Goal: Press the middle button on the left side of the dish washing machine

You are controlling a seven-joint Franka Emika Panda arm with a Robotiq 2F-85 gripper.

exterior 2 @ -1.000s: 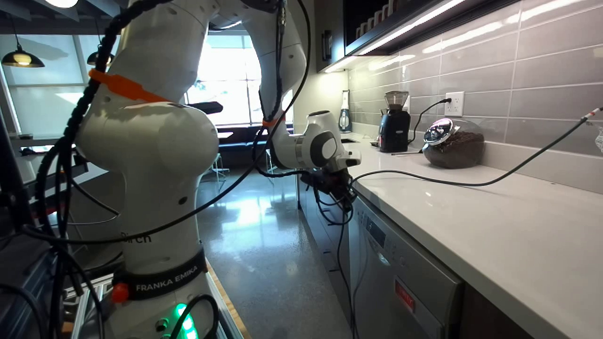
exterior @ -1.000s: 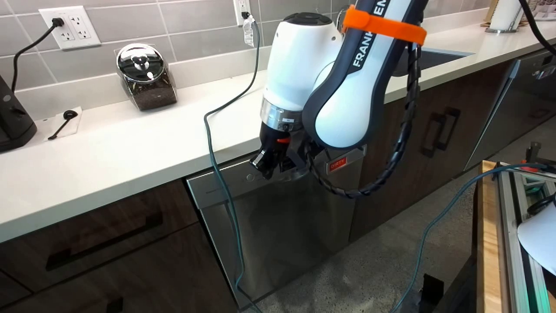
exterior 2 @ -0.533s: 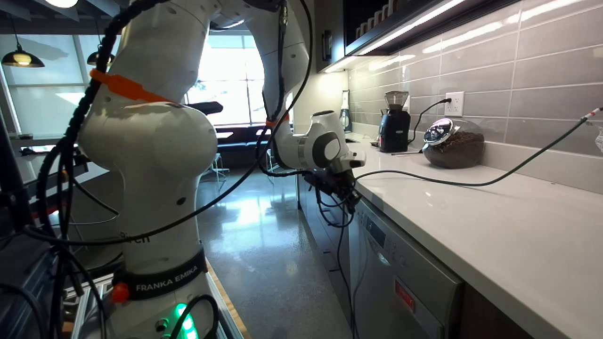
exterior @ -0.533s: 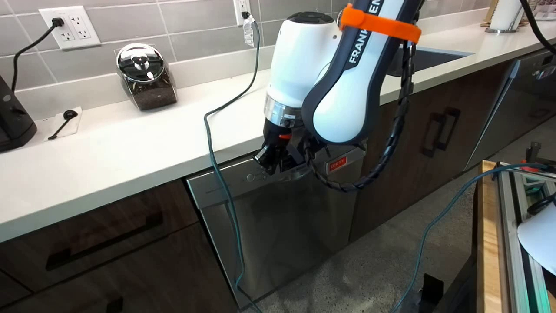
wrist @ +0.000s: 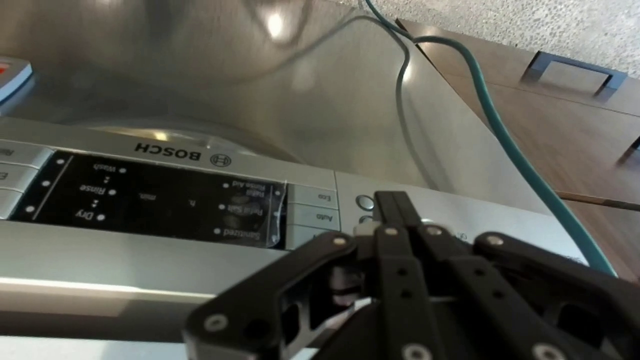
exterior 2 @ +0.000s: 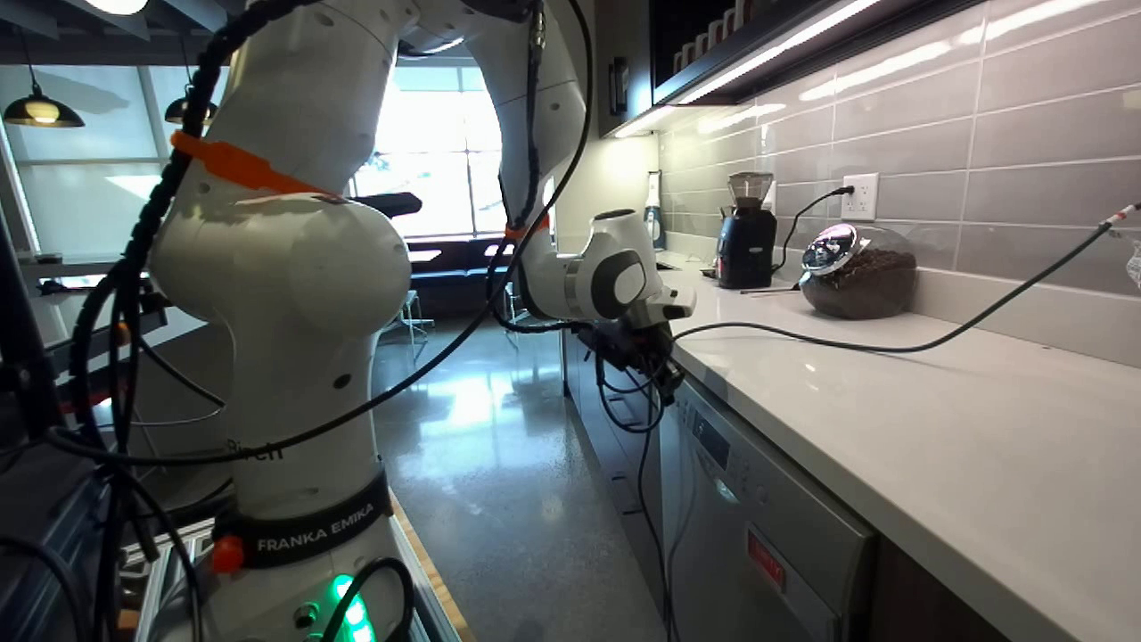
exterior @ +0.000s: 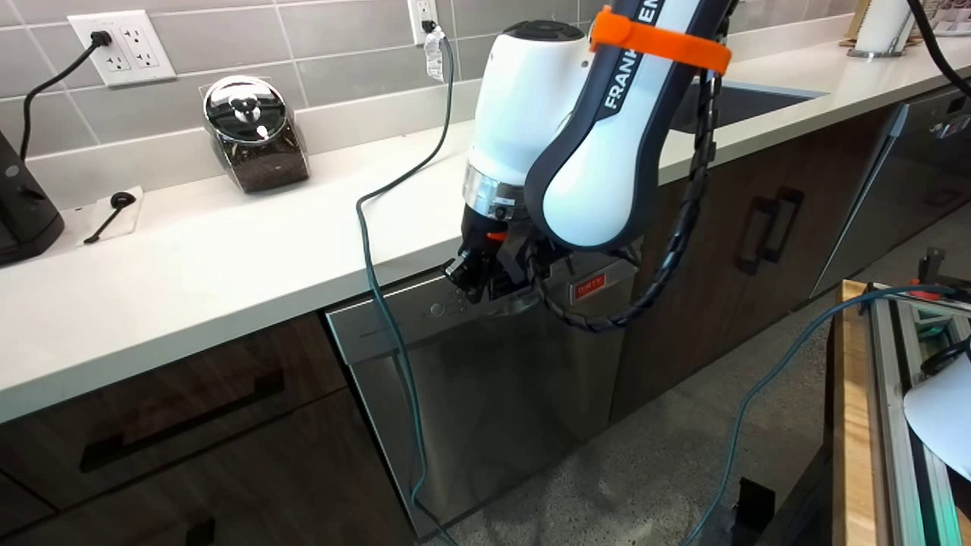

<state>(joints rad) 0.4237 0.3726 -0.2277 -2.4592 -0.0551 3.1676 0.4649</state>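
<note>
One button, Auto (wrist: 314,217), is most likely the target: it sits mid-stack between Eco (wrist: 314,195) and a third button (wrist: 301,236), at the left end of the display (wrist: 165,192) for anyone facing the machine (exterior: 493,394); the wrist view shows them upside down. Its long axis runs with the front edge of the counter (exterior: 227,250), a little below that edge. The gripper (wrist: 396,197) reaches down past the front edge, its two fingers side by side with no gap and nothing between them. In the wrist view the fingertips lie over a group of round buttons (wrist: 365,202), not over Auto. From there Auto lies along the front edge towards the sink (exterior: 751,106), away from the cable (exterior: 407,356) that drops over the same edge. The coming move therefore seems to call for a short sideways shift sinkward, then a straight push into the panel; pushing from here would risk a round button instead. Whether the fingertips touch steel cannot be told, and in an exterior view the gripper hides the stack. Farther out, by the counter's back edge, stands a jar (exterior: 262,155), well apart from the work.
</note>
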